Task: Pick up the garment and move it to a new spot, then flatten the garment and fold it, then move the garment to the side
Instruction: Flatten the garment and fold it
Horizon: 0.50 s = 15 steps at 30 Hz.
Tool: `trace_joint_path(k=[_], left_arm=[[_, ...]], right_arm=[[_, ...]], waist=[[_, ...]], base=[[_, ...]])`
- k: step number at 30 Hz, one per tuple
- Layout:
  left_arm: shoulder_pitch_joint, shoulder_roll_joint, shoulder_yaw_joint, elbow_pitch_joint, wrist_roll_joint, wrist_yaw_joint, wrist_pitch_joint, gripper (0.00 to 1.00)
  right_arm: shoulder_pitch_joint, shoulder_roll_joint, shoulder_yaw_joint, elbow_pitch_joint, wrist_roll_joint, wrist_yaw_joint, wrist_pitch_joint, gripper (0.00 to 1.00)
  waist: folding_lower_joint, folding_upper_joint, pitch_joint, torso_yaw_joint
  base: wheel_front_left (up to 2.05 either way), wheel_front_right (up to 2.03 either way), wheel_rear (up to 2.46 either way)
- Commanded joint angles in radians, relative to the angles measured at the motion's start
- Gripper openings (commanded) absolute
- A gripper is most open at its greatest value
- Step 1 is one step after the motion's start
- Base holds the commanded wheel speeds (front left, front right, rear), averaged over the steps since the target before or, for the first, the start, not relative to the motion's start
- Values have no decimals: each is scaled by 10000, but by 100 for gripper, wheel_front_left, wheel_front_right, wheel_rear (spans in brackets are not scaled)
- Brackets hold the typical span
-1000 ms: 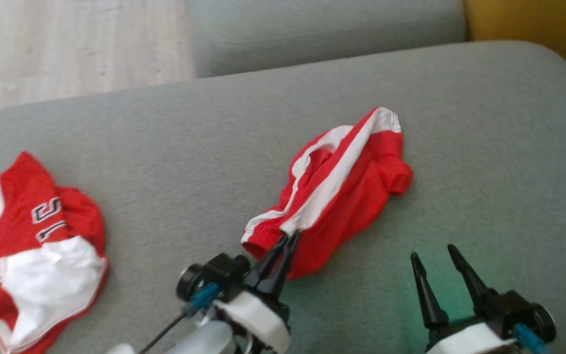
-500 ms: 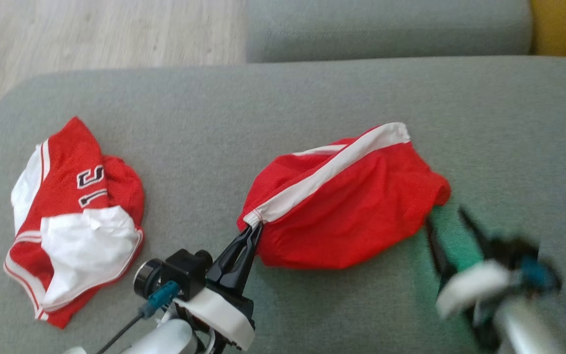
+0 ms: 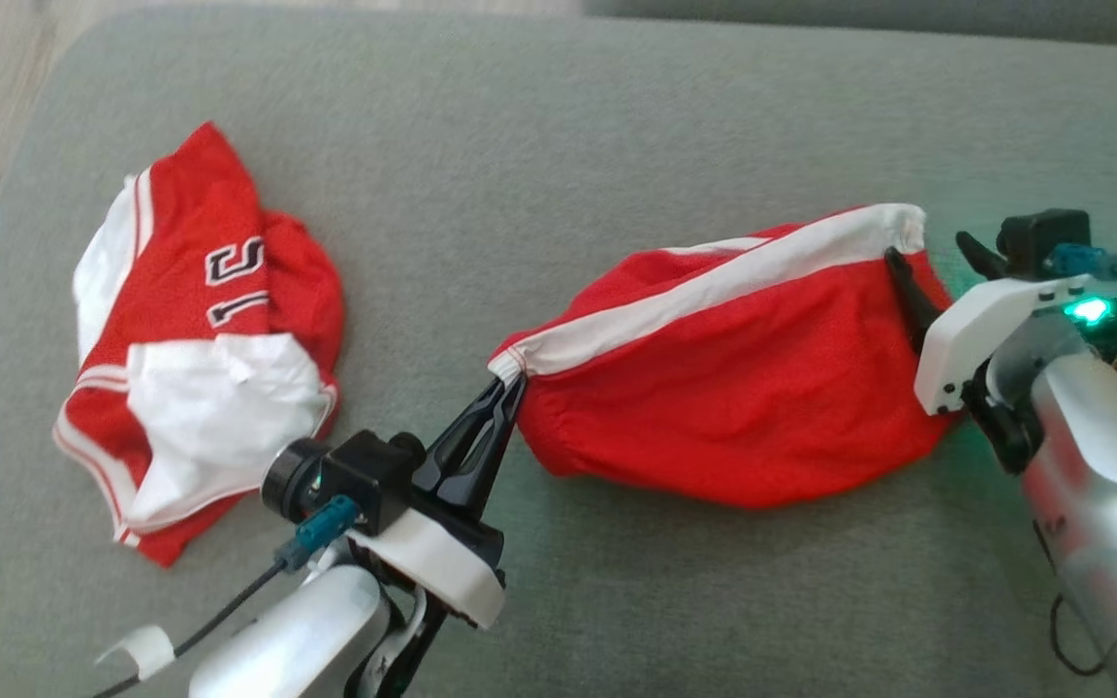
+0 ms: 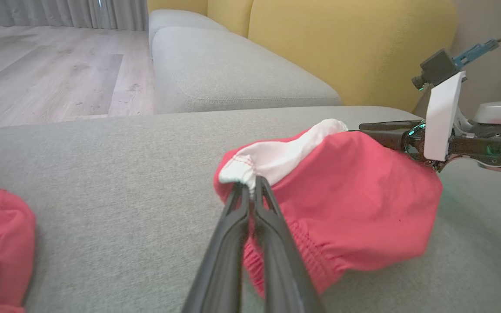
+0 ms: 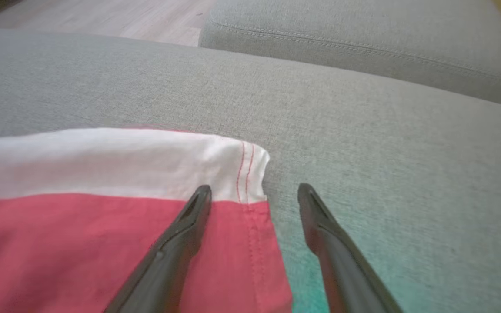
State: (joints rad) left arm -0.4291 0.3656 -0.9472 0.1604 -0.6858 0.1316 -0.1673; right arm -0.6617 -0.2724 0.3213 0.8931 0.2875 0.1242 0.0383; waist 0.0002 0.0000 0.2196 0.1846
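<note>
Now the spread right gripper [image 3: 929, 248] is arriving at the mid-right corner of the garment [image 3: 733, 388], left gripper [image 3: 510, 390] pinching the opposite corner, readying flattening.

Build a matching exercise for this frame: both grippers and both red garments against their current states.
Things:
1. left gripper
2. right gripper
3. striped garment
4. numbered garment

States:
A. crumpled, apart from both grippers
B. open at a hem corner
C. shut on a white-banded corner
D. drawn out between both grippers

Pairs: 1-C, 2-B, 3-D, 4-A
</note>
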Motion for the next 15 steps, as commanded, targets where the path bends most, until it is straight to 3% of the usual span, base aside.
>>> trace_joint_path(k=[1, 9, 10, 14, 15], left_arm=[[-493, 147, 386, -198, 61, -24, -63, 0], [-735, 58, 331, -5, 143, -104, -145, 0], [-742, 43, 326, 16, 142, -103, -157, 0], [-731, 14, 319, 137, 110, -95, -192, 0], [-721, 21, 326, 162, 99, -85, -199, 0]], right_arm=[[-401, -127, 188, -125, 149, 65, -85, 100], [-1222, -76, 1082, 1272, 687, 65, -179, 100], [-1254, -37, 1231, 1367, 798, 65, -134, 83], [-1286, -38, 1895, 1537, 1169, 65, -75, 0], [-1292, -64, 2053, 1552, 1248, 65, -85, 0]], waist=[[-2, 0, 320, 320], [-2, 0, 690, 641], [-2, 0, 698, 650], [-2, 0, 624, 588], [-2, 0, 592, 546]], base=[[0, 0, 0], [0, 0, 0], [0, 0, 0], [0, 0, 0], [0, 0, 0]])
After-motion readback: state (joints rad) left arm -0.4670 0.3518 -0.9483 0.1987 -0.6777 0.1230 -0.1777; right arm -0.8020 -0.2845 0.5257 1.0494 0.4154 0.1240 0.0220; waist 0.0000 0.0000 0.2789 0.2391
